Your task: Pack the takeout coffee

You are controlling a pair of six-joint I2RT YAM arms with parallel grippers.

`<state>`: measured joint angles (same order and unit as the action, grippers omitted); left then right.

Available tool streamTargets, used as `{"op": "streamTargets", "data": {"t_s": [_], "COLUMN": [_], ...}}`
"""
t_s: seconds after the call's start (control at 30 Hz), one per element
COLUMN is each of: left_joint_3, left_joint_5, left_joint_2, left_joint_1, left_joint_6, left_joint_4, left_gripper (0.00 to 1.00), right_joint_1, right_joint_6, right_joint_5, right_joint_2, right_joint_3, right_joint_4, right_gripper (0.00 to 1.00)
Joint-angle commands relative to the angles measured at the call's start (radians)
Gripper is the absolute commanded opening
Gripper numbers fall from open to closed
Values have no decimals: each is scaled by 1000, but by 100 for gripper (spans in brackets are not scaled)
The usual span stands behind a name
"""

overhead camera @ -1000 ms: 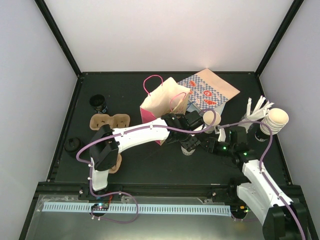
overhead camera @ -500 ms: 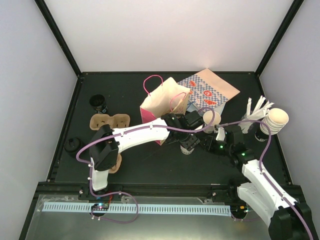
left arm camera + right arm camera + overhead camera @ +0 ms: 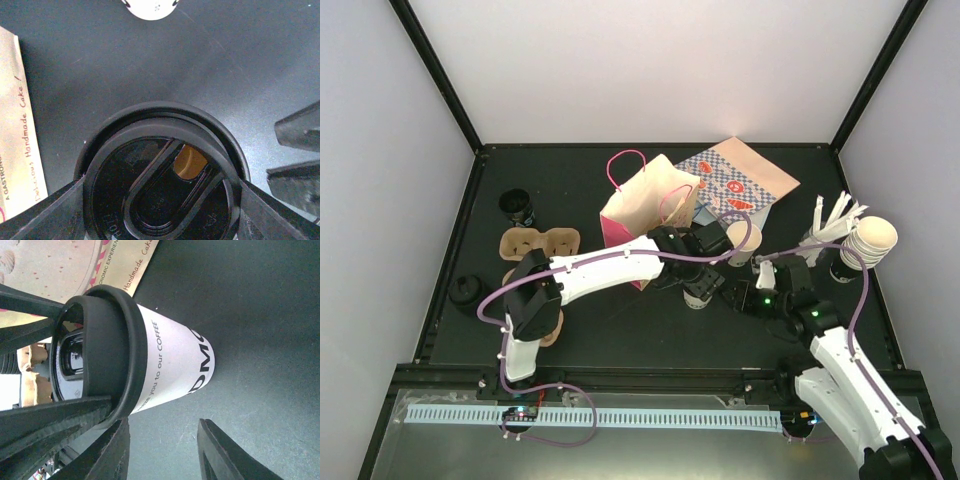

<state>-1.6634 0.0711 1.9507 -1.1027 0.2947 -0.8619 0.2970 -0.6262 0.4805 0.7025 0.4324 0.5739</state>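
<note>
The takeout coffee (image 3: 170,360) is a white paper cup with dark print and a black lid (image 3: 165,190), standing on the black table just right of the pink bag (image 3: 640,205). From above it shows at mid-table (image 3: 698,298) under my left wrist. My left gripper (image 3: 160,200) comes down from above, shut on the lid, with a finger (image 3: 55,420) touching the rim on each side. My right gripper (image 3: 163,422) is raised beside the cup, part open, with only bare table between its fingers. The left wrist view catches those fingers (image 3: 300,132) at its right edge.
A patterned paper bag (image 3: 740,180) lies flat behind the pink one. An open cream-lined cup (image 3: 743,240) stands right of my left wrist. At right are stacked cups (image 3: 870,240) and stirrers (image 3: 830,220); at left a cardboard carrier (image 3: 535,243), a black cup (image 3: 518,207) and a loose lid (image 3: 467,288).
My right gripper's jaws have widened and the right arm has drawn back a little from the cup. The left gripper stays on the lid.
</note>
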Motion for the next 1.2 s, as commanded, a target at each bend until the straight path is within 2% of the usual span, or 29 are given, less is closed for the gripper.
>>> {"op": "streamTargets", "data": {"t_s": [0.0, 0.17, 0.5, 0.63, 0.83, 1.17], "left_joint_3": [19, 3, -44, -80, -107, -127], "left_joint_5": [-52, -60, -54, -56, -62, -72], "left_joint_2": [92, 97, 70, 71, 64, 39], "left_joint_1": [-16, -19, -22, -22, -22, -19], "left_joint_6": [111, 123, 126, 123, 120, 121], "left_joint_4": [-150, -161, -176, -183, -186, -184], "left_gripper": [69, 69, 77, 82, 98, 99], "right_joint_1": [4, 3, 4, 4, 2, 4], "right_joint_6": [4, -38, -58, -45, -38, -24], "right_joint_5": [22, 96, 31, 9, -10, -8], "right_joint_2": [-35, -28, -25, -33, -34, -31], "right_joint_3": [2, -39, -35, -28, -21, -8], "right_joint_4": [27, -63, -74, -49, -36, -38], "right_gripper": [40, 41, 40, 40, 41, 41]}}
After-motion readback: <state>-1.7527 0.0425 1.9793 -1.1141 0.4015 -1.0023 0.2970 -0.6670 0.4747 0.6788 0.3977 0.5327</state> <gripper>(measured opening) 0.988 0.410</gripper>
